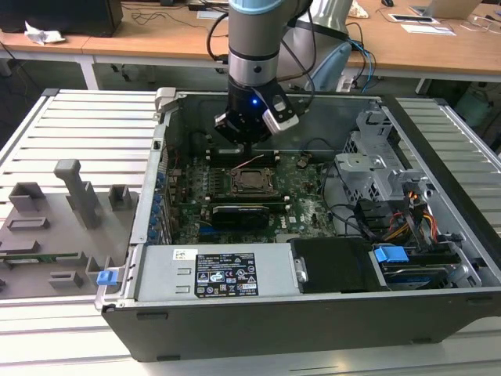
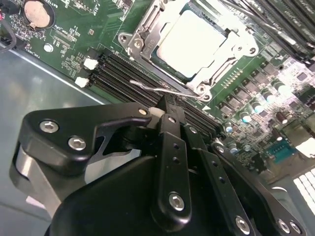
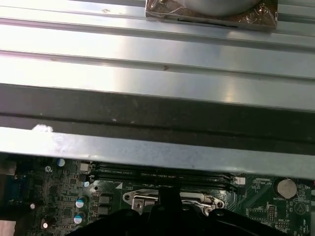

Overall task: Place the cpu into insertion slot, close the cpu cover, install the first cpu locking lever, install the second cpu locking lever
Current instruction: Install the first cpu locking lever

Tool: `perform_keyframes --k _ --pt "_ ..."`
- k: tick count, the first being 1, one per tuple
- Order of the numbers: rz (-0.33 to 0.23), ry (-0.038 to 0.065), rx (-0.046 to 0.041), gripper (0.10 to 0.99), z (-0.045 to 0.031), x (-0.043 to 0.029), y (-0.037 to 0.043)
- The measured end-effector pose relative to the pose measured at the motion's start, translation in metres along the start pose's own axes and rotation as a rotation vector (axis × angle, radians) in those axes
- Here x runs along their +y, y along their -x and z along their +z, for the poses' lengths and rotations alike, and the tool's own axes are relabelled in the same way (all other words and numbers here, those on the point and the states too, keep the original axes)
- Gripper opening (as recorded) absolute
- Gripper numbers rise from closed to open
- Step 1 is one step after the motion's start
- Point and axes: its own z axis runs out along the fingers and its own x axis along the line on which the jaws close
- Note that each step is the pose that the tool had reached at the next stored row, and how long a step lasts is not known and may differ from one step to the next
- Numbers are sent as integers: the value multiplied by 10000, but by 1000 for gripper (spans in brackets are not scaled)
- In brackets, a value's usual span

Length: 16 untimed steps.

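The cpu [image 2: 197,42] lies flat in the insertion slot [image 1: 254,182] on the green board, its silver top bright. The cpu cover [image 2: 147,39] is down around it as a metal frame. A thin locking lever [image 2: 157,89] sticks out along the socket's edge, just beyond my fingertips. My gripper [image 2: 170,105] hangs over the memory slots beside the socket, its black fingers together with nothing between them. In the exterior view the gripper [image 1: 246,147] is just behind the socket. The first wrist view has the socket frame [image 3: 170,200] right past the gripper's tip.
A black graphics card [image 1: 243,213] lies in front of the socket, and a power supply [image 1: 215,274] beyond it. A drive cage [image 1: 383,168] and cables [image 1: 391,223] stand at the exterior view's right. The case walls [image 1: 160,157] ring the board. A grey fixture tray [image 1: 63,219] lies outside.
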Motion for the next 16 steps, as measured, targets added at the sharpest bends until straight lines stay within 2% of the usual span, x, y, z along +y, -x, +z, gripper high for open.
perform_keyframes --k 6,16 --pt "1 1 7 106 60 18 21" --pt "26 -1 29 106 109 35 138"
